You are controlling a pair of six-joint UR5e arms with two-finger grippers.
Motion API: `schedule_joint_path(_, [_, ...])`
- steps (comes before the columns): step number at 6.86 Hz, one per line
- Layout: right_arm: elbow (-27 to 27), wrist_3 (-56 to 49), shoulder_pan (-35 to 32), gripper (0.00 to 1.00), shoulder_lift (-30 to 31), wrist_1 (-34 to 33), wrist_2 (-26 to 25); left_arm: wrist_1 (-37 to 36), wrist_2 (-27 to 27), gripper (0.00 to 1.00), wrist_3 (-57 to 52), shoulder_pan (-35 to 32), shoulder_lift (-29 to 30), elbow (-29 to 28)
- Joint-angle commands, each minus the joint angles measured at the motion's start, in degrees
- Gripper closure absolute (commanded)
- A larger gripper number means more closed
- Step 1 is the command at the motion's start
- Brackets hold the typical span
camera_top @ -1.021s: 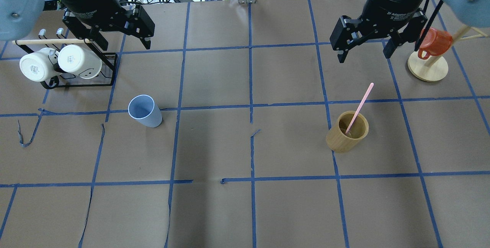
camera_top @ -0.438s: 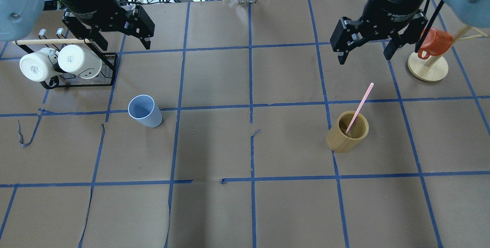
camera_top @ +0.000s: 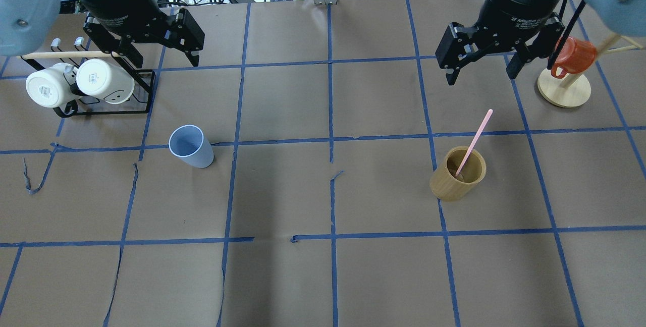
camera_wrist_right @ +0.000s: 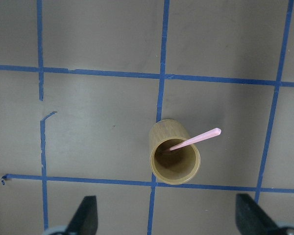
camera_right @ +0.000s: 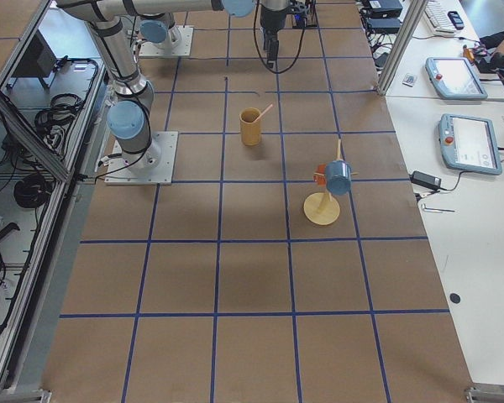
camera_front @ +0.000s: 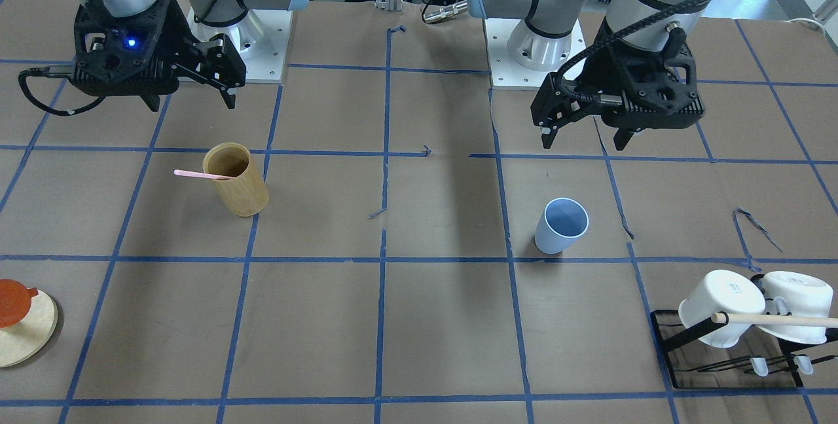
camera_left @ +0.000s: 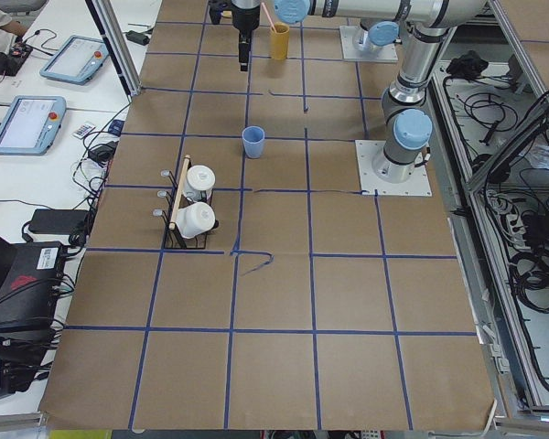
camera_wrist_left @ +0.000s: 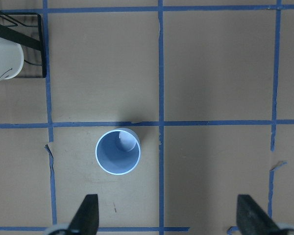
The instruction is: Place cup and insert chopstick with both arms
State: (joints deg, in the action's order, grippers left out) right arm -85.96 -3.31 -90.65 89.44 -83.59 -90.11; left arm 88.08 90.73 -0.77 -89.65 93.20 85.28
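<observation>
The light-blue cup [camera_top: 191, 146] stands upright on the left half of the table; it also shows in the front view [camera_front: 562, 226] and the left wrist view [camera_wrist_left: 118, 152]. The pink chopstick [camera_top: 474, 140] leans in a tan wooden cylinder [camera_top: 458, 173] on the right half and shows in the right wrist view [camera_wrist_right: 196, 139]. My left gripper [camera_top: 165, 59] is open and empty, held high behind the cup. My right gripper [camera_top: 479, 77] is open and empty, held high behind the cylinder.
A black rack [camera_top: 108, 111] with two white mugs [camera_top: 103, 80] and a wooden rod [camera_top: 65, 55] stands at the far left. A wooden mug stand [camera_top: 564, 90] with an orange mug [camera_top: 573, 54] stands at the far right. Blue tape lines grid the brown table.
Both grippers have shifted only very slightly. The cup, the chopstick and the cylinder have not moved.
</observation>
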Motion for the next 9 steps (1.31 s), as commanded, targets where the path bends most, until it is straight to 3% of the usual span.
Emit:
schedule_joint_path(1, [0.00, -0.03, 0.04, 0.00, 0.03, 0.00, -0.07, -0.45, 0.15, 0.00, -0.45, 0.00, -0.30, 0.85])
schedule_joint_path(9, [-0.70, -0.03, 0.04, 0.00, 0.73, 0.00, -0.07, -1.25, -0.02, 0.00, -0.37, -0.17, 0.05, 0.77])
